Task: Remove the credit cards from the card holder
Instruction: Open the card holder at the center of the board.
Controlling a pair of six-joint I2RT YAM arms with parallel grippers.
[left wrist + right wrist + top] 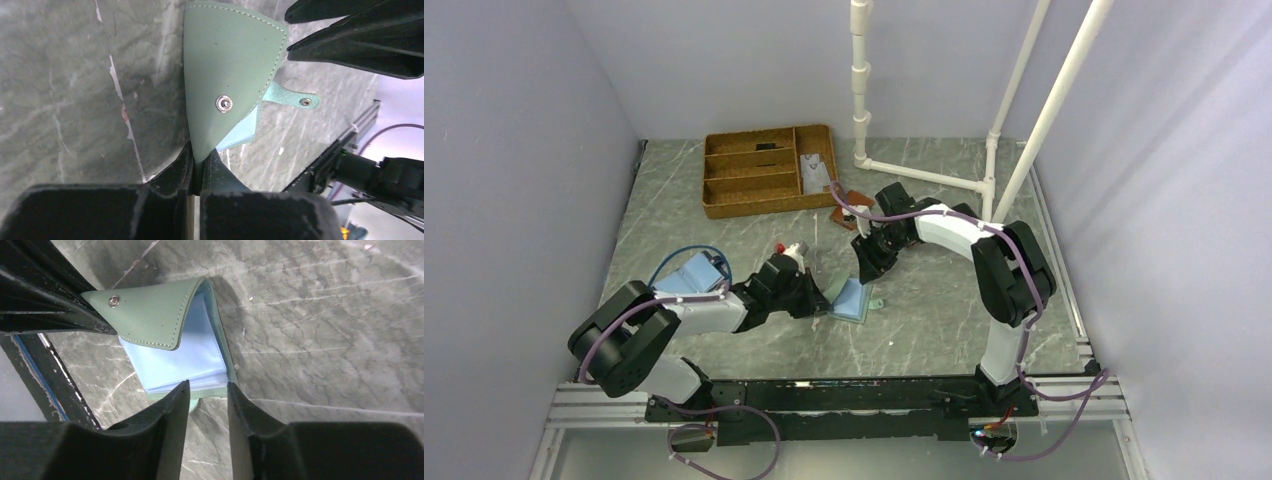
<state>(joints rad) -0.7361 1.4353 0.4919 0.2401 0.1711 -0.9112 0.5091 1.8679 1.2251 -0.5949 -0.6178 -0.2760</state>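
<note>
The card holder (852, 298) lies open on the table, with a green outer cover and light blue inner sleeves (185, 357). My left gripper (822, 300) is shut on the corner of its green snap flap (225, 75) and holds that flap lifted. My right gripper (208, 390) is open, and its fingertips straddle the near edge of the blue sleeves without closing on them. In the top view it (867, 265) hovers just behind the holder. No credit cards show in the holder, only stacked sleeve edges. A whitish-grey flat card (814, 170) lies in the tray.
A brown wicker tray (764, 190) with several compartments stands at the back. Small brown and red wallets (849, 205) lie right of it. A light blue flat piece with a blue cable (694, 272) sits by the left arm. A white pipe frame (924, 175) stands at the back right.
</note>
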